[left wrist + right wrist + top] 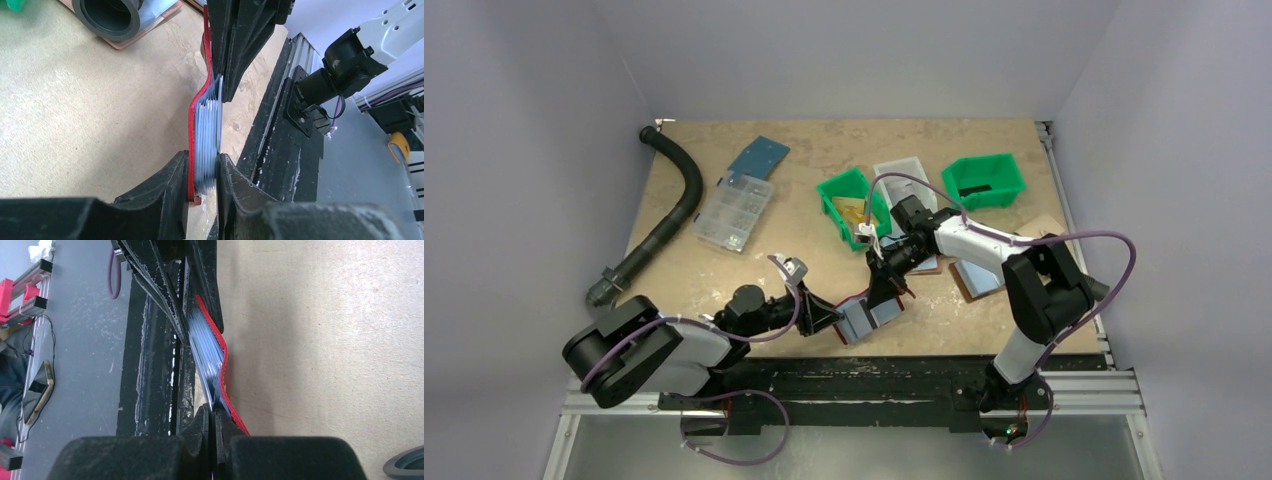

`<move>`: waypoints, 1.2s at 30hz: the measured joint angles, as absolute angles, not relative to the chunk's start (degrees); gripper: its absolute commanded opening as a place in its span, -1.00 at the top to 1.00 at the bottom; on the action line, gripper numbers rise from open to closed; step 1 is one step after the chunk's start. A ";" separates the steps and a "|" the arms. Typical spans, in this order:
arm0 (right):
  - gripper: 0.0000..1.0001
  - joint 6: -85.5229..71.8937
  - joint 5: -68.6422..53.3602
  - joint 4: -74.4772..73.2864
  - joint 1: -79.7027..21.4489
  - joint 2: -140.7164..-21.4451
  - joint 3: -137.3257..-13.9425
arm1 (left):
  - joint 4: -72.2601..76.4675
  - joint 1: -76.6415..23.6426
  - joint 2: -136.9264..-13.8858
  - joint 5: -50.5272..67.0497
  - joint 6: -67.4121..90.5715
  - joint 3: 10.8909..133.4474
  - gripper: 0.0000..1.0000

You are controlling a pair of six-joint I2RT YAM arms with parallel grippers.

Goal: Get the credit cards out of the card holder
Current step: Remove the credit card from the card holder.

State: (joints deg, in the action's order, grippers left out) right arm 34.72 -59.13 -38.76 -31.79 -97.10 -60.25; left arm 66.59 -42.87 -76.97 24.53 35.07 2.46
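Fingers (pixel 165 195) of the left gripper (pixel 202 175) are clamped across the card holder (pixel 191 145). One pad is on its red cover and the other on the stack of pale blue-grey leaves (pixel 207 125) inside. The holder is held leaf side up between the two grippers, at the middle of the table's (pixel 724 270) near edge. Its cover is bowed into a shallow curve and the leaves fan slightly apart. Whether it touches the surface cannot be told.

At the holder's opposite end, the fingers (pixel 200 425) of the right gripper (pixel 214 415) are pressed fully together, nipping the edge of the leaves. Whether they have caught a credit card or only a pocket leaf cannot be told, and no card can be told apart from the pockets.

Along the far side, a black ribbed hose (pixel 679 195) curves down the left edge. A clear compartment box (pixel 734 212) lies beside it, with a blue sheet (pixel 759 155) just beyond. Two green bins (pixel 852 200) (pixel 982 180) sit right of centre. A brown folder (pixel 974 278) lies under the right arm.
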 measured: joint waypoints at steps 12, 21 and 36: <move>1.00 37.32 -57.63 -39.31 -31.51 -96.97 -60.29 | 48.34 -42.87 -69.93 24.64 27.73 7.77 1.00; 1.00 40.93 -56.40 -40.99 -30.98 -96.01 -60.84 | 41.21 -42.87 -69.34 24.71 24.23 11.57 1.00; 1.00 44.01 -56.31 -42.26 -29.56 -95.04 -61.06 | 36.60 -42.89 -69.34 24.62 21.43 14.59 1.00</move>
State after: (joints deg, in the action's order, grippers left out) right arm 44.01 -56.31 -42.26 -29.56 -95.04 -61.06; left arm 36.60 -42.89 -69.34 24.62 21.43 14.59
